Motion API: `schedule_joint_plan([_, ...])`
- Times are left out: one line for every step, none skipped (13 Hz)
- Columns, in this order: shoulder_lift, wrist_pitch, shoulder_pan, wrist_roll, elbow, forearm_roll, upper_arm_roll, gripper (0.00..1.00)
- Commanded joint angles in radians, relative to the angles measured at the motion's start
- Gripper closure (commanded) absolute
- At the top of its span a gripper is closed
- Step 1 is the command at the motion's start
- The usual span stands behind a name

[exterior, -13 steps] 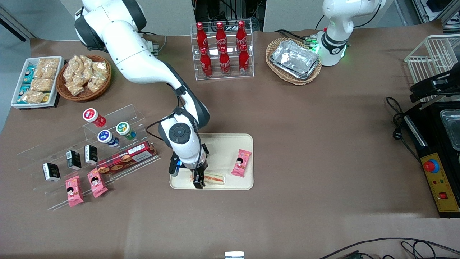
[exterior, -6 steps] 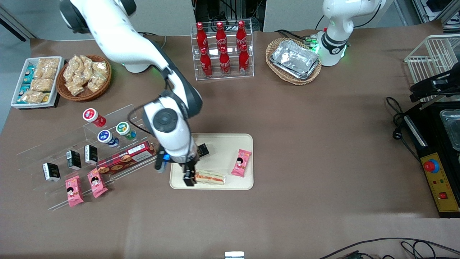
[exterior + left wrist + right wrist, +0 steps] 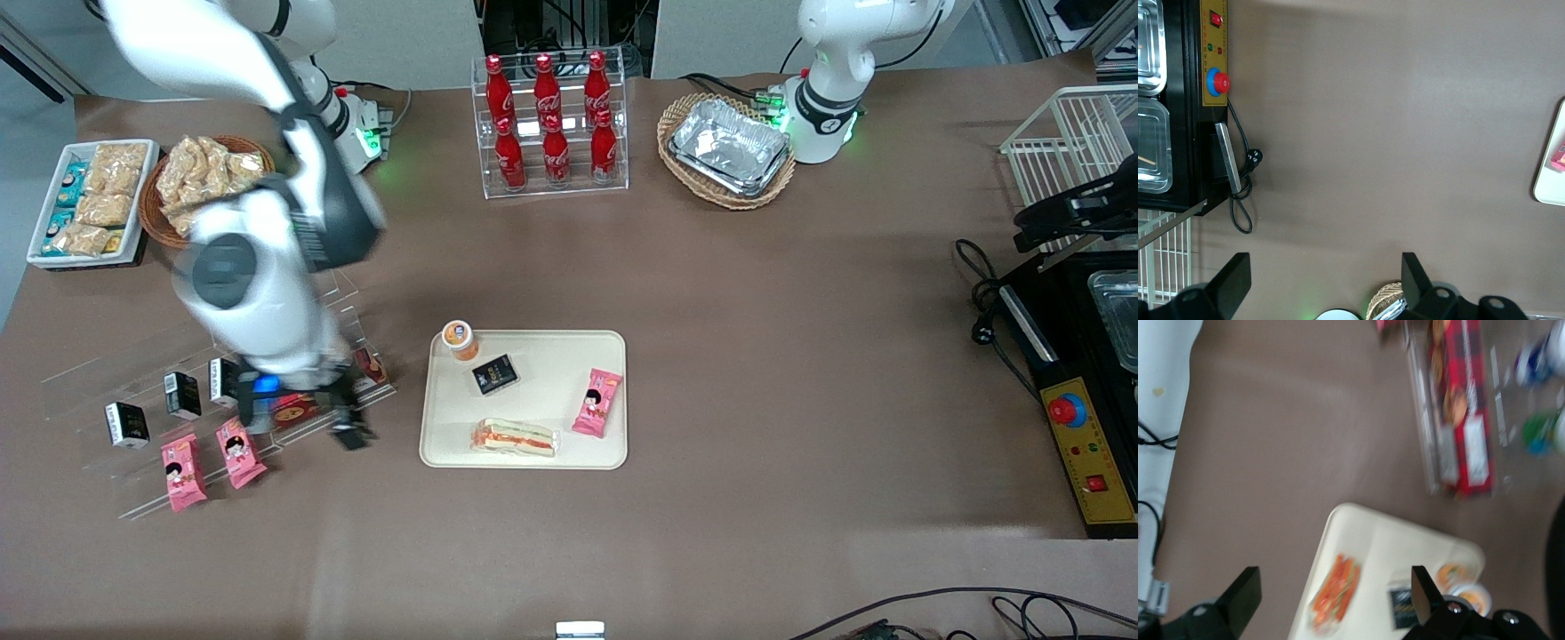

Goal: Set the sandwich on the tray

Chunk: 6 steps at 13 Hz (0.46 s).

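Observation:
The sandwich (image 3: 516, 437), a plastic-wrapped wedge with red-orange and green filling, lies flat on the cream tray (image 3: 551, 356), near the tray's edge closest to the front camera. My right gripper (image 3: 347, 431) is open and empty. It hovers above the table beside the tray, toward the working arm's end, well apart from the sandwich. In the right wrist view the sandwich (image 3: 1335, 593) and tray (image 3: 1385, 543) show between the gripper's (image 3: 1333, 587) spread fingers, far below them.
On the tray also sit an orange-lidded cup (image 3: 460, 338), a black packet (image 3: 494, 374) and a pink snack packet (image 3: 597, 402). An acrylic shelf with a red cookie box (image 3: 1461, 420) and pink packets (image 3: 209, 458) is under the arm. A cola rack (image 3: 551, 124) stands farther back.
The gripper has let go of the sandwich, risen and swung off the tray toward the working arm's end. The sandwich stays on the tray. The cup and black packet are uncovered.

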Motion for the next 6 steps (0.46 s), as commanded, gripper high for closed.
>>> schedule_joint_plan([-0.138,-0.108,-0.205,-0.518,-0.080,0.128,0.011,0.00])
schedule_joint_plan([-0.152,-0.160,-0.260,-0.702,-0.077,0.169,0.010,0.00])
schedule_joint_plan([-0.161,-0.209,-0.314,-0.865,-0.074,0.208,0.010,0.00])
schedule_joint_plan([-0.172,-0.237,-0.352,-0.971,-0.073,0.231,0.010,0.00])
schedule_joint_plan([-0.188,-0.242,-0.359,-1.028,-0.073,0.222,0.007,0.00])
schedule_joint_plan([-0.202,-0.246,-0.359,-1.074,-0.074,0.204,0.005,0.00])
